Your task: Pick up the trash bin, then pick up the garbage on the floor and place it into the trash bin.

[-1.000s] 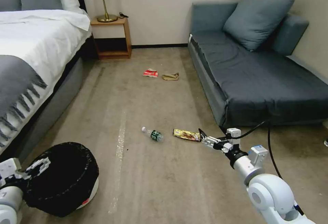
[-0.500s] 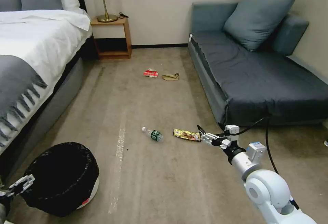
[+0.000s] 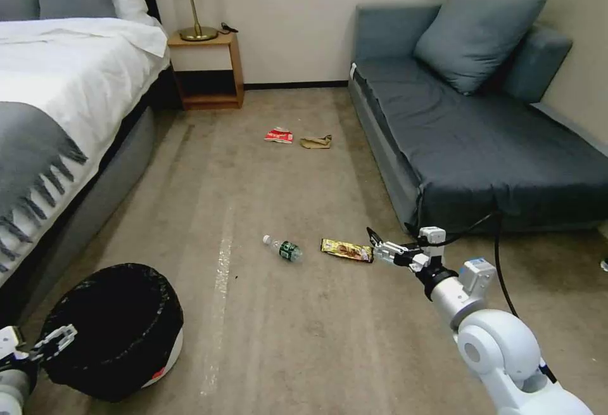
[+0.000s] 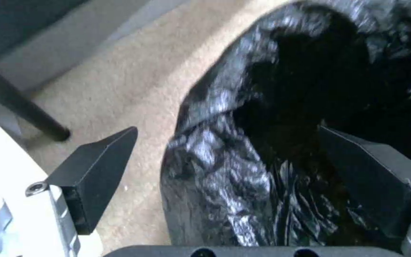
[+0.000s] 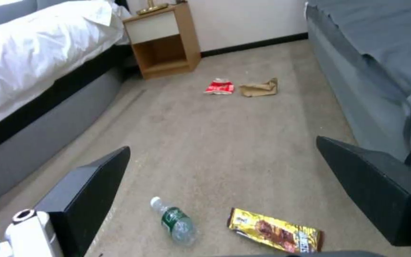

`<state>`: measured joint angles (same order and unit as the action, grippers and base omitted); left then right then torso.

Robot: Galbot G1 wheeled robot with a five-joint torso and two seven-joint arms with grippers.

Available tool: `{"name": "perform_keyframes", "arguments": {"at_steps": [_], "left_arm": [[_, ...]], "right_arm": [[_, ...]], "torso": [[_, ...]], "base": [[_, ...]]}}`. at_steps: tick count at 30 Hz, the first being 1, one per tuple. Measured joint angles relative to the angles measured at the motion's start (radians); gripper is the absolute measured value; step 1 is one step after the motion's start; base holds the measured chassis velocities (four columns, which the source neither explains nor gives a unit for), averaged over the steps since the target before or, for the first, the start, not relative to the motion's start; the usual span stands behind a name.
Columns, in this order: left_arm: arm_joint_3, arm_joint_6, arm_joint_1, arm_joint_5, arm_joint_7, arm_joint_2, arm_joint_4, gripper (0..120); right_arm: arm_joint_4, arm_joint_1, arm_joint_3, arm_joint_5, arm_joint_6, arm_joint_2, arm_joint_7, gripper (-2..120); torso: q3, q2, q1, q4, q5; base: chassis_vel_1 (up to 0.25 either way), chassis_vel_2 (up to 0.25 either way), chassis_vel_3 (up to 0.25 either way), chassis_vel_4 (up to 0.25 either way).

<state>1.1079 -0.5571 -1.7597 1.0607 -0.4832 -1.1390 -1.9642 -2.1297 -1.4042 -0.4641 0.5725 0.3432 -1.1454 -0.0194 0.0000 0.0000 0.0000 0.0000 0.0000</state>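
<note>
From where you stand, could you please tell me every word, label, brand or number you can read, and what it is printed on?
No text can be read.
Clear bottle: green label, print too small.
Yellow-brown snack wrapper: print blurred.
Red-white packet: white marks, not legible.
Tan paper bag: no print seen.
Trash bin: red mark low on the white body, no words legible.

Bottle (image 3: 283,249) lies left of wrapper (image 3: 346,250).
</note>
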Motion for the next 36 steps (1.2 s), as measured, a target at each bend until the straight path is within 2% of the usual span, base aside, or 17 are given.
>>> {"name": "perform_keyframes", "arguments": {"at_steps": [8,13,14,18,19,22,24,26,28,29,32,36], "left_arm": [[-0.011,-0.057,0.046,0.088,-0.043,-0.005,0.042,91],[-0.012,-0.084,0.081,0.189,-0.077,0.023,0.081,70],[-0.012,-0.084,0.081,0.189,-0.077,0.023,0.081,70],[-0.013,-0.083,0.089,0.196,-0.079,0.017,0.099,52],[-0.013,-0.083,0.089,0.196,-0.079,0.017,0.099,52],[-0.014,-0.072,0.093,0.181,-0.055,0.002,0.111,38],[-0.014,-0.068,0.094,0.178,-0.05,-0.001,0.117,35],[-0.015,-0.059,0.097,0.167,-0.042,-0.005,0.126,26],[-0.015,-0.048,0.097,0.161,-0.031,-0.008,0.129,16],[-0.015,-0.048,0.097,0.161,-0.031,-0.008,0.129,16],[-0.015,-0.032,0.096,0.158,-0.023,-0.01,0.125,4],[-0.01,-0.007,0.088,0.142,-0.015,-0.022,0.095,4]], "right_arm": [[-0.025,-0.008,-0.022,0.018,0.006,0.01,-0.006,100],[-0.041,-0.023,-0.037,0.024,0.008,0.01,-0.008,100],[-0.041,-0.023,-0.037,0.024,0.008,0.01,-0.008,100],[-0.048,-0.026,-0.043,0.027,0.012,0.007,-0.011,100],[-0.048,-0.026,-0.043,0.027,0.012,0.007,-0.011,100],[-0.056,-0.024,-0.046,0.042,0.021,0.005,-0.015,100],[-0.06,-0.022,-0.049,0.047,0.025,0.004,-0.016,100],[-0.063,-0.02,-0.051,0.052,0.028,0.003,-0.017,100],[-0.064,-0.021,-0.052,0.053,0.029,0.004,-0.017,100],[-0.064,-0.021,-0.052,0.053,0.029,0.004,-0.017,100],[-0.064,-0.023,-0.053,0.053,0.029,0.004,-0.017,100],[-0.067,-0.025,-0.05,0.053,0.032,0.003,-0.017,100]], "torso": [[0.0,0.0,0.0,0.0002,0.0],[0.0,0.0,0.0,-0.0002,0.0],[0.0,0.0,0.0,-0.0002,0.0],[0.0,0.0,0.0,0.0,0.0003],[0.0,0.0,0.0,0.0,0.0003],[0.0,0.0,0.0,0.0002,0.0015],[0.0,0.0,0.0,0.0002,0.0017],[0.0,0.0,0.0,0.0003,0.0019],[0.0,0.0,0.0,0.0004,0.0009],[0.0,0.0,0.0,0.0004,0.0009],[0.0,0.0,0.0,0.0006,-0.0001],[0.0,0.0,0.0,-0.0002,-0.0017]], "base": [[0.0,0.0,0.0,0.0],[0.0,0.0,0.0,0.0],[0.0,0.0,0.0,0.0],[0.0,0.0,0.0,0.0],[0.0,0.0,0.0,0.0],[0.0,0.0,0.0,0.0],[0.0,0.0,0.0,0.0],[0.0,0.0,0.0,0.0],[0.0,0.0,0.0,0.0],[0.0,0.0,0.0,0.0],[0.0,0.0,0.0,0.0],[0.0,0.0,0.0,0.0]]}}
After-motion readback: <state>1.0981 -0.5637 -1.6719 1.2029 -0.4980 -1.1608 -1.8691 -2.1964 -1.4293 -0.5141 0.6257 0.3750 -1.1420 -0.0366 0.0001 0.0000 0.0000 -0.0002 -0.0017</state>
